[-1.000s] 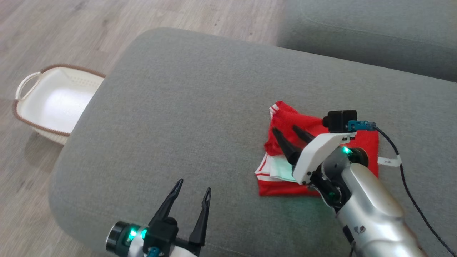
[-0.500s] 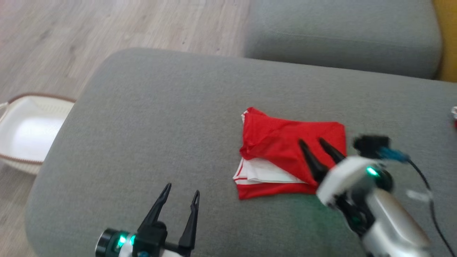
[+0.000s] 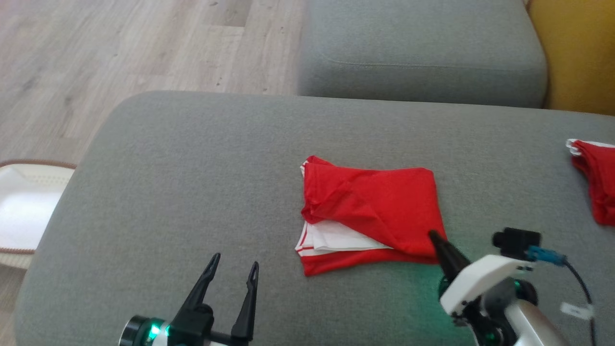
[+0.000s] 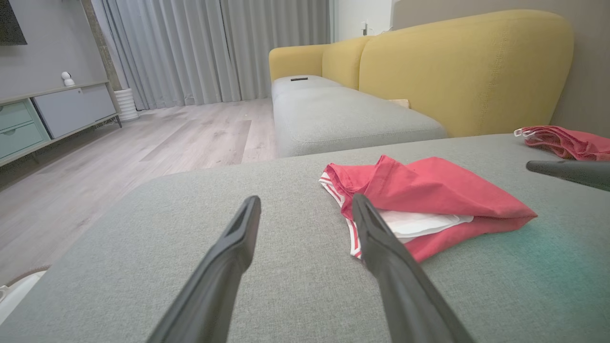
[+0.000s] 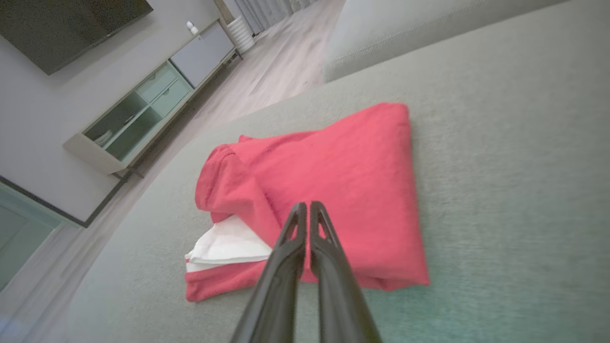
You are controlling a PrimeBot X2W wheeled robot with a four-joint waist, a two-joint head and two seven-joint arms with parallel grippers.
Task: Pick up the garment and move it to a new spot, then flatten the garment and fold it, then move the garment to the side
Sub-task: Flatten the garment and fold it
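**Item:** garment point(image 3: 370, 211), red with white lining, folded, lying mid-cushion point(image 3: 192, 168).

**Right gripper** point(image 3: 434, 235): fingers pressed together, empty, tip at the garment's near right corner.

**Left gripper** point(image 3: 235, 259): fingers spread, idle, well apart from the cloth.

**Handling, as judged:** folding isn't done, as white lining still sticks out; the sideways move comes after. Tuck the lining under first, then reopen the fingers, pinch every layer at the folded edge, carry low so the fold holds, and set it down near the second red piece point(image 3: 593, 192).

**Change from a second ago:** the right fingers were apart over the cloth and have since closed and drawn back. The camera has swung, so the basket point(image 3: 19, 216) sits at the edge.
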